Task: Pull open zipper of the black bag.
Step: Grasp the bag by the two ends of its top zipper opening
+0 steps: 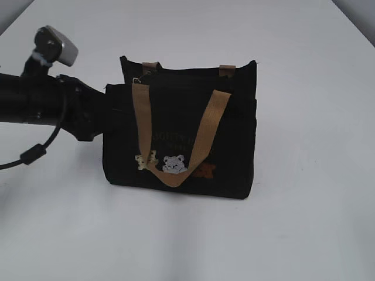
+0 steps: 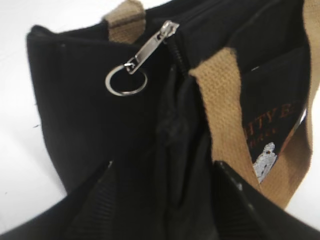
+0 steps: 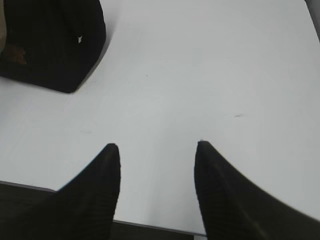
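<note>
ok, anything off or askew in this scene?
Nothing stands out. The black bag stands upright on the table, one tan handle flopped over its front. The zipper's ring pull hangs free, undamaged.

I am seeing the black bag (image 1: 181,140) standing upright, tan handles drooping; the zipper (image 2: 167,32) is sitting at its top-left end, silver ring hanging.

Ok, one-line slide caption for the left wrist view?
Left gripper open at the black bag, with the zipper and its silver ring pull hanging free ahead.
</note>
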You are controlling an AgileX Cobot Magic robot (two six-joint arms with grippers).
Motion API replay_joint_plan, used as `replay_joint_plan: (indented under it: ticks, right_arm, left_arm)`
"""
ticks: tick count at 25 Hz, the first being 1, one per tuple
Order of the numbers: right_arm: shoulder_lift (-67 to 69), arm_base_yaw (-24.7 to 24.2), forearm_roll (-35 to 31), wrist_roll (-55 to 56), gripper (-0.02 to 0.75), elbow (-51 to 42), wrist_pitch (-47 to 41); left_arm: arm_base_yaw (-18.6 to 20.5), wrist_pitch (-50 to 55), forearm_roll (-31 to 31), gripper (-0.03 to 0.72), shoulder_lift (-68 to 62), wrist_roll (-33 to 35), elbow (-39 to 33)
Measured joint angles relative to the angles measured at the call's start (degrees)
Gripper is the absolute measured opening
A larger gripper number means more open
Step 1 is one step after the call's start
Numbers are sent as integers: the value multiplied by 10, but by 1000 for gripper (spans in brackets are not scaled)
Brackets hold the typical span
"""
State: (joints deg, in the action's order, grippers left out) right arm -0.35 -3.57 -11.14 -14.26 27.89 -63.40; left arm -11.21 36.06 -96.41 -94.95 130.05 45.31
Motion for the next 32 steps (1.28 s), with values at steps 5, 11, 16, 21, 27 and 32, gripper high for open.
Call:
replay_joint_plan:
  ticks: [5,11,16,21,27,32]
  right_arm:
    - [4,0,-60,-31,382,0,4]
    - [164,0,-321,-321,382,8,75]
    - [373,9,-607,-655,382,33,166]
    - [635,99,-673,-750,379,154,234]
    - [868,266,-570,-701,366,366,324]
    - [1010,315,-431,-626,365,492,334]
  left_arm:
    - [-37,2,1,132,-26,0,12]
    - [-46,2,-3,64,-26,-2,13]
    - [-46,2,-3,64,-26,-2,13]
    - [-46,2,-3,64,-26,-2,13]
    - [-46,2,-3,64,-26,-2,13]
    - [-46,2,-3,64,-26,-2,13]
